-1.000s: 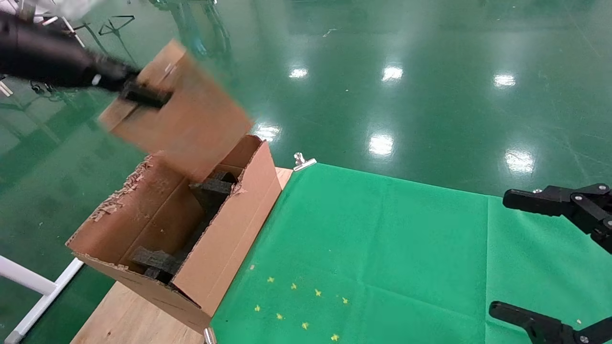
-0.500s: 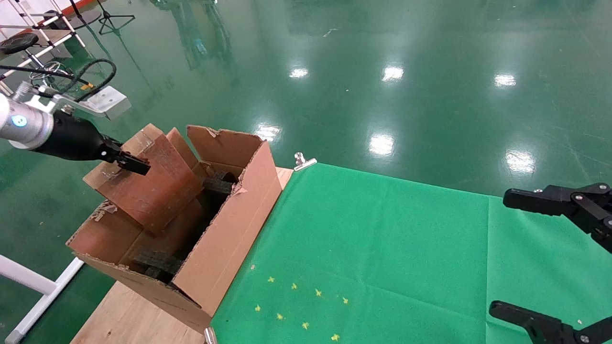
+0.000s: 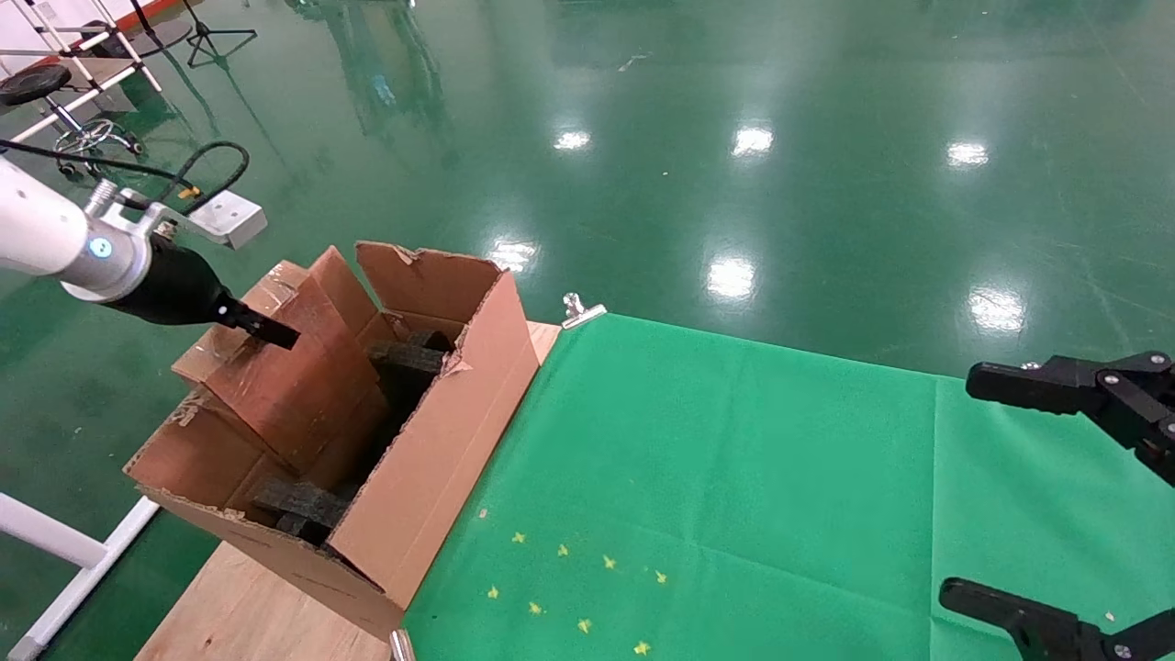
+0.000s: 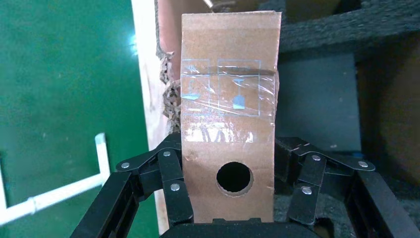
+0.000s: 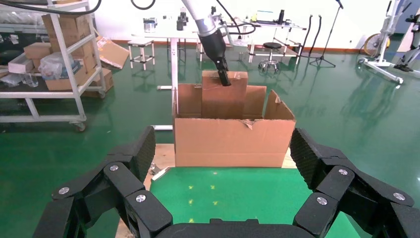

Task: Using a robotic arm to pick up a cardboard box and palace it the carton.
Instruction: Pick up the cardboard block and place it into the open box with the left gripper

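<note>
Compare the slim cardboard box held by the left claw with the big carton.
The cardboard box is slim, taped, and has a round hole; the carton is far bigger with torn edges. The box tilts, gripped by the left claw; the carton rests on the table. Both are brown cardboard.

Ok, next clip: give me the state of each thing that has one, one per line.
cardboard box: gripped, tilted, lower part inside the carton, top sticking out.
carton: open on top, flaps torn, dark foam blocks inside.
left claw: shut on the cardboard box.
right claw: open, empty, parked over the green cloth.
</note>
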Tool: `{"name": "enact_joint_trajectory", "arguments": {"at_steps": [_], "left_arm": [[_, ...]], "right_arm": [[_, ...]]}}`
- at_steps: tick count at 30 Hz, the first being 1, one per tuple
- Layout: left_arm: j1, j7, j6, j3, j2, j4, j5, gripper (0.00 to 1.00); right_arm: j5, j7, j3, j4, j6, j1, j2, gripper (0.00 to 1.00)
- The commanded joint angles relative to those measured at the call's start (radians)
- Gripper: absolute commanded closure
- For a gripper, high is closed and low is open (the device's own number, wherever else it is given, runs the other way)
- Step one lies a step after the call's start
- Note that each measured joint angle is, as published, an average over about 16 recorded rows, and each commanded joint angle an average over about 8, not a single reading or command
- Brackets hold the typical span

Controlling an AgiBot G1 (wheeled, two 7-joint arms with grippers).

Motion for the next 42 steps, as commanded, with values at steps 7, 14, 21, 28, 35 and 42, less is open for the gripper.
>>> {"name": "enact_joint_trajectory", "arguments": {"at_steps": [7,14,21,28,35,42], "left_arm": [[0.049,-0.035,-0.078,-0.006,0.036,0.057,-0.007,1.00],[0.098,-0.030,-0.113,-0.002,0.058,0.083,-0.002,1.00],[0.156,-0.043,-0.167,0.000,0.082,0.111,0.001,1.00],[0.200,-0.063,-0.206,-0.003,0.099,0.134,-0.004,1.00],[0.242,-0.068,-0.222,-0.010,0.107,0.141,-0.015,0.85],[0.263,-0.056,-0.239,-0.020,0.105,0.137,-0.029,0.00]], "right_arm": [[0.000,0.000,0.000,0.000,0.000,0.000,0.000,0.00],[0.000,0.000,0.000,0.000,0.000,0.000,0.000,0.00],[0.000,0.000,-0.001,0.000,0.000,0.000,0.000,0.00],[0.000,0.000,-0.001,0.000,0.000,0.000,0.000,0.00],[0.001,0.000,-0.001,0.000,0.000,0.000,0.000,0.00],[0.001,-0.001,-0.001,0.000,0.001,0.000,0.000,0.00]]}}
